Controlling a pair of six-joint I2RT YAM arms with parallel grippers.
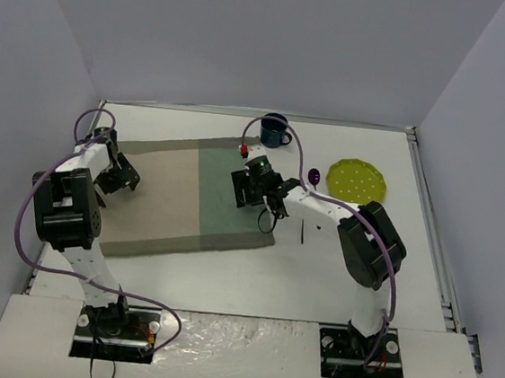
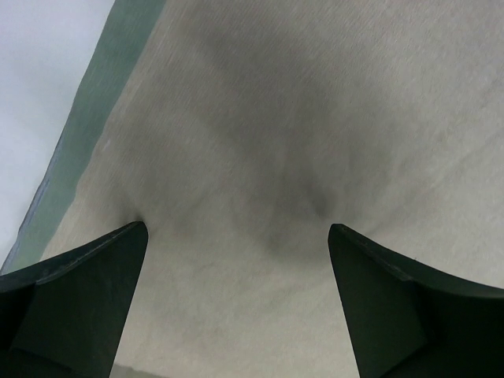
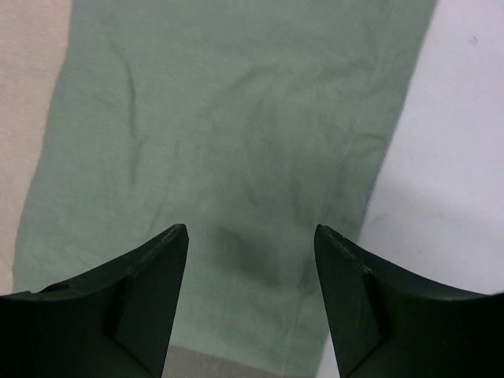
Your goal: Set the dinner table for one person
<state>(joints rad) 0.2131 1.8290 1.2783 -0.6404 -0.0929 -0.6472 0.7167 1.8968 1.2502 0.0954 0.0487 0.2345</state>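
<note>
A large white surface point(image 1: 252, 279) with a thin metal rim fills most of the overhead view, and grey walls stand around it. Two white and black robot arms rise from the bottom edge of the frame.

A cloth placemat point(image 1: 170, 198) lies flat on the surface, left of centre. Its left half is beige and its right half is green.

The left claw point(image 2: 236, 236) hangs over the beige half, near the mat's left edge. Its two dark fingers are spread wide with nothing between them. Whether the tips touch the cloth cannot be told.

The right claw point(image 3: 250, 236) hangs over the green half, close to the mat's right edge. It is also spread wide and holds nothing.

A dark blue mug point(image 1: 275, 131) stands upright at the upper centre of the frame, just beyond the mat's far edge. A small red part of the right arm shows just beside it. Further right lies a yellow-green plate point(image 1: 357, 178) with pale dots, and a small purple item point(image 1: 314, 175) rests near the plate's left side. A thin dark item point(image 1: 303, 235) lies on the bare white surface right of the mat, too small to identify.
</note>
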